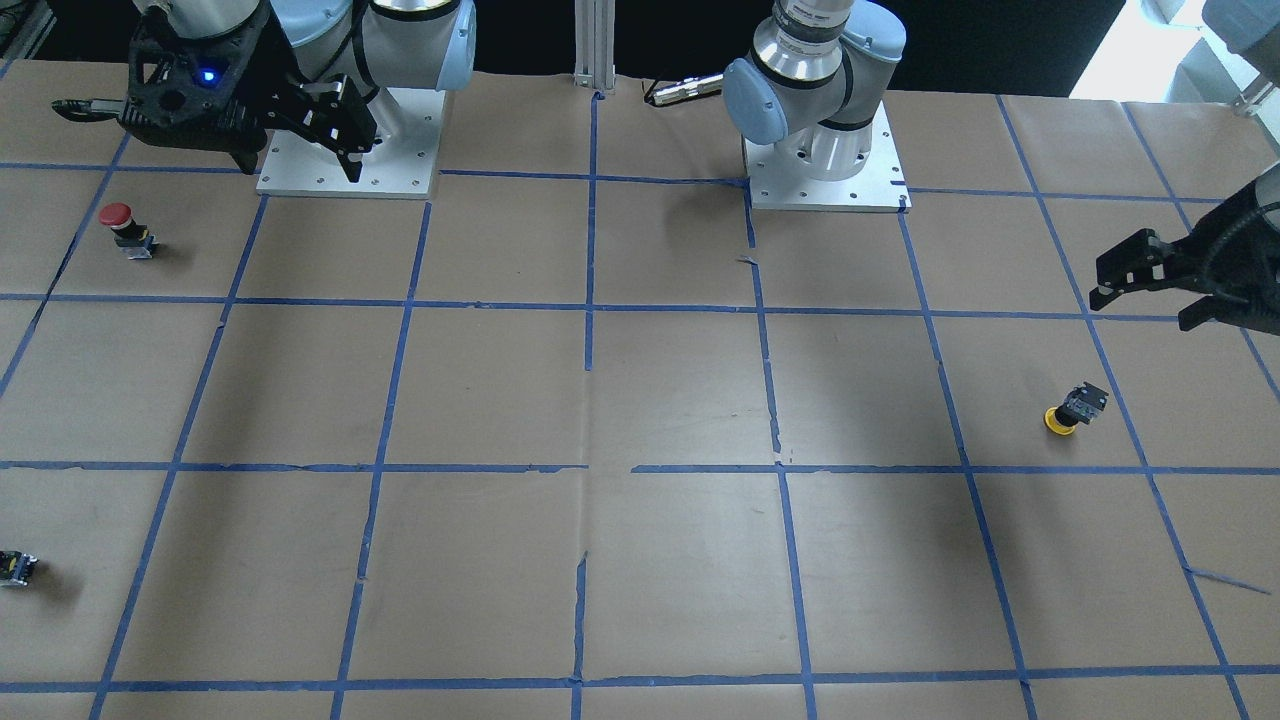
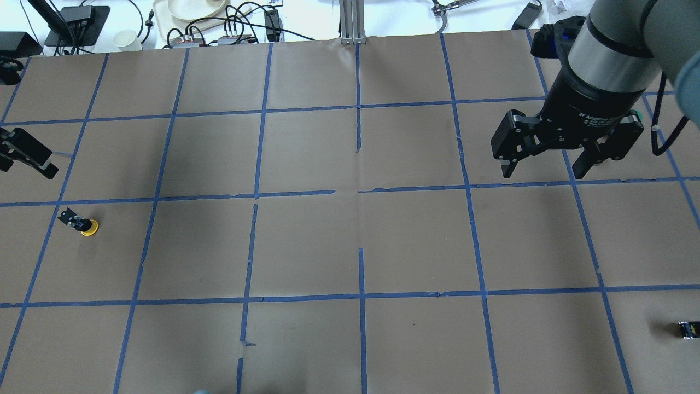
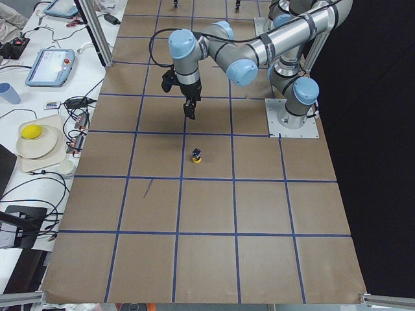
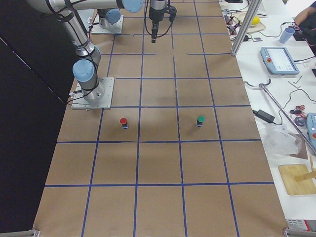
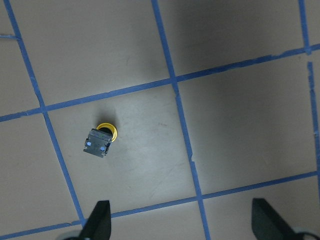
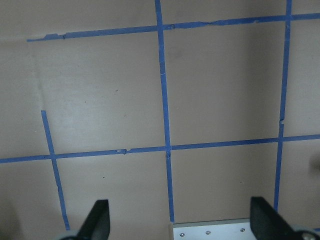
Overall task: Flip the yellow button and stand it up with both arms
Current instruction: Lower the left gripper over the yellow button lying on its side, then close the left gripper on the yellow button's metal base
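The yellow button [image 1: 1075,408] rests upside down and tilted, its yellow cap on the paper and its dark body up. It also shows in the overhead view [image 2: 81,221], the left side view [image 3: 197,155] and the left wrist view [image 5: 101,140]. My left gripper [image 1: 1145,303] hangs open and empty above the table, a little to the robot's side of the button. In the left wrist view the left gripper [image 5: 181,225] is apart from the button. My right gripper [image 2: 544,172] hangs open and empty high near its own base, far from the button. The right wrist view [image 6: 180,222] shows bare paper and the edge of a base plate below it.
A red-capped button [image 1: 125,228] stands upright near the right arm's base plate [image 1: 400,150]. A small green-capped button stands on the table's right side. Brown paper with blue tape lines [image 2: 358,191] covers the table. Cables and dishes [image 2: 191,11] lie beyond the far edge.
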Controlling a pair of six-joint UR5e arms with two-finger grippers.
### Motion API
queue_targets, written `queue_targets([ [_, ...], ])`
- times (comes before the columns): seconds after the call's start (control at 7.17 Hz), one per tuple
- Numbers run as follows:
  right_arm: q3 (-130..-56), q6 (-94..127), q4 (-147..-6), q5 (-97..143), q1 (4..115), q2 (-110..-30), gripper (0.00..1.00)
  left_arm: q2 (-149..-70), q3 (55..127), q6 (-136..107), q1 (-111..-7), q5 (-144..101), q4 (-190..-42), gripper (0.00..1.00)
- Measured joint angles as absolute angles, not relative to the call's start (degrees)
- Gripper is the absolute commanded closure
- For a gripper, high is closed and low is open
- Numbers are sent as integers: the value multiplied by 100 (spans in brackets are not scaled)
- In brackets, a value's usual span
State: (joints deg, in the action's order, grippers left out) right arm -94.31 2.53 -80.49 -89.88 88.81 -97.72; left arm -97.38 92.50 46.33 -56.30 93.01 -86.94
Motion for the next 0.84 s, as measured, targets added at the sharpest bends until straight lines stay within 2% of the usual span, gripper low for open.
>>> queue_targets([
  [0.56,-9439,224,-8090,-8974,8875,-9767,0,-10617,9836,6082,-5020,9275,-7142,1],
  [0.84,-9439,220,-8102,-8947,8870,-9765,0,-10808,10203,6689,-4882,9139,-6467,1],
])
